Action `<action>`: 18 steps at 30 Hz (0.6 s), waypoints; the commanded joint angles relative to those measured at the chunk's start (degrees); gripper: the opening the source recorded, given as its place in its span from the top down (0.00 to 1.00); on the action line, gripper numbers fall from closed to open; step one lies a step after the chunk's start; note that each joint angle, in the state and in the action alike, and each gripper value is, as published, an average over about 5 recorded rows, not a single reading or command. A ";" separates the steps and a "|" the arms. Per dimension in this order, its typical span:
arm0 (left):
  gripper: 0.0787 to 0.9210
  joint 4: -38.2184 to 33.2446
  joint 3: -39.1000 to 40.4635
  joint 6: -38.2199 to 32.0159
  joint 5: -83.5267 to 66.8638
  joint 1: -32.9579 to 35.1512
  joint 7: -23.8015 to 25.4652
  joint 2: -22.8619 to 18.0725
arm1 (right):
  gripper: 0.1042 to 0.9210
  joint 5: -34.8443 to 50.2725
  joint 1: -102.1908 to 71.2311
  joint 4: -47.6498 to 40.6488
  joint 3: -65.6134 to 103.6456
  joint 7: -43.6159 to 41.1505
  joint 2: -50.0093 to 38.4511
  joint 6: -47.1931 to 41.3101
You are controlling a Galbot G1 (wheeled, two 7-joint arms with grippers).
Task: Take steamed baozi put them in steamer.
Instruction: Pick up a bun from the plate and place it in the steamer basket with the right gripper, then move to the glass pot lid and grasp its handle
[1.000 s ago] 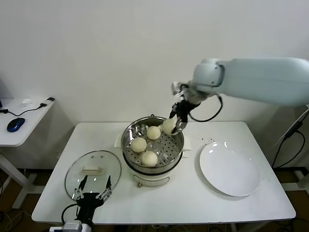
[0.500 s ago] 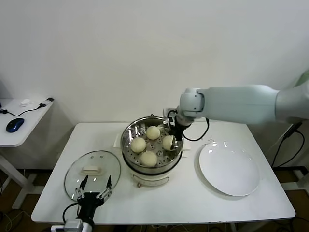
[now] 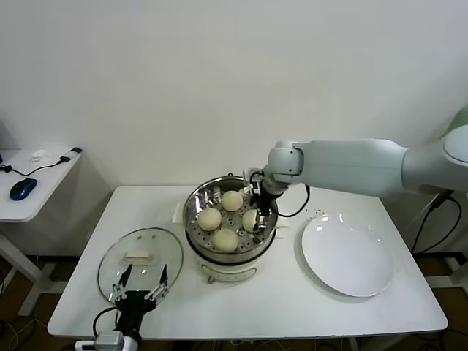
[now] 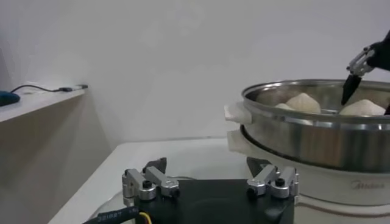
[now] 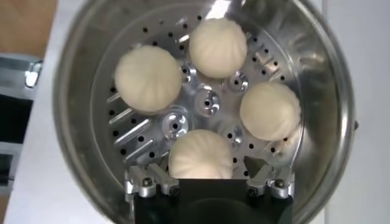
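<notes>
Several cream-white steamed baozi lie on the perforated tray of the steel steamer [image 3: 189, 219] at the table's middle. One baozi [image 3: 250, 220] on the tray's right side sits between the fingers of my right gripper [image 3: 257, 212], which reaches down inside the pot. In the right wrist view that baozi [image 5: 201, 155] rests on the tray with a gap to each fingertip; the right gripper [image 5: 205, 170] is open. Three other baozi [image 5: 148, 79] lie around the steamer [image 5: 79, 91] floor. My left gripper [image 3: 139, 287] hangs open at the table's front left, holding nothing.
A round glass lid [image 3: 139, 252] with a white handle lies front left, under the left gripper. A bare white plate [image 3: 347, 256] lies right of the steamer. A side table with a blue mouse [image 3: 23, 188] stands far left.
My right gripper came down from above the steamer's rim with a baozi, set it on the tray's right side and opened. The left arm has not moved.
</notes>
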 commanded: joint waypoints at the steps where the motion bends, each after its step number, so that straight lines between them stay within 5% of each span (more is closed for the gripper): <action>1: 0.12 -0.28 -0.04 -0.22 -0.05 -0.25 0.00 0.06 | 0.12 7.90 6.71 -0.12 5.63 -7.29 -8.40 7.39; 7: 0.12 0.09 -0.04 -0.86 -0.28 -1.26 -0.57 0.20 | 0.12 0.90 -13.03 2.60 37.62 17.85 -22.96 6.50; 18: 0.12 1.90 -1.08 -5.51 1.51 -3.72 2.80 2.39 | 0.12 -12.76 -60.05 13.06 83.92 39.31 -41.65 12.89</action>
